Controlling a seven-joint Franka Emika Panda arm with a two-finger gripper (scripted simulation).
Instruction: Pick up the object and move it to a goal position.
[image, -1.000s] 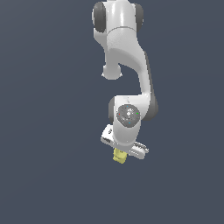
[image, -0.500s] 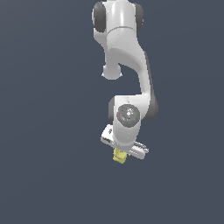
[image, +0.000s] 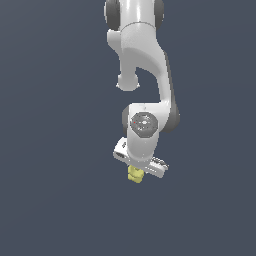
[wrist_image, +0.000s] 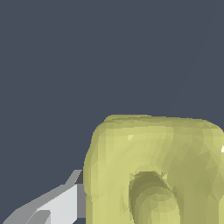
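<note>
the gripper (image: 135, 172) is closed on the object (image: 135, 174), which hangs directly below the wrist, clear of any surface. judged purpose: a firm pinch keeps it secure for carrying to the goal. in the wrist view the object (wrist_image: 153, 170) fills the frame beside one finger (wrist_image: 57, 205), bump facing the camera. its long axis cannot be determined.

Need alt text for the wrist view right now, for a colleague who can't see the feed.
A pale-yellow blocky object with rounded corners and a raised bump fills the lower part of the frame, very close to the camera. One grey finger of the hand shows beside it; plain dark blue-grey background lies behind.
</note>
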